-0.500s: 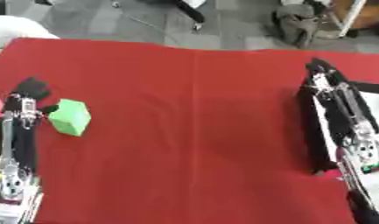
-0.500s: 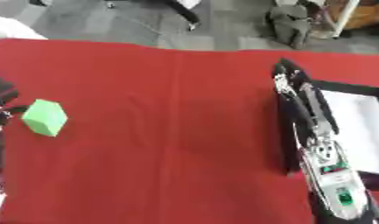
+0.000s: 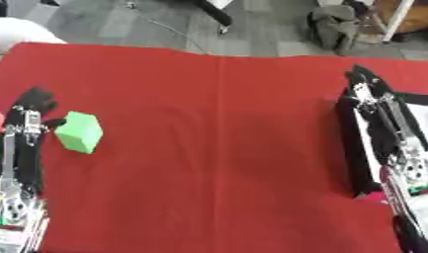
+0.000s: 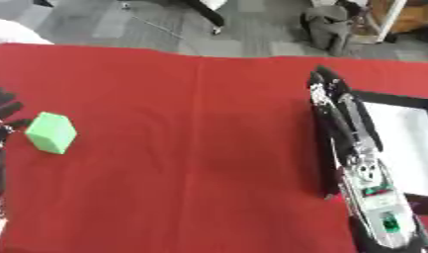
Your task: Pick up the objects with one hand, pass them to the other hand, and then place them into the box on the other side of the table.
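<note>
The red cloth [image 3: 208, 148] lies bare across its whole middle, from the green block [image 3: 79, 132] at the left to the black-rimmed box [image 4: 399, 143] at the right. The left hand [image 3: 31, 111] sits just beside the block, fingers straight, nothing between them. The right hand [image 4: 329, 91] hovers over the box's left side, with no wall between it and the white floor inside

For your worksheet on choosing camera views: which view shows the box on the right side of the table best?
The right eye view: the box shows its black rim and white inside beyond the right hand. In the left eye view only a strip of it shows at the picture's edge, mostly behind that arm.
</note>
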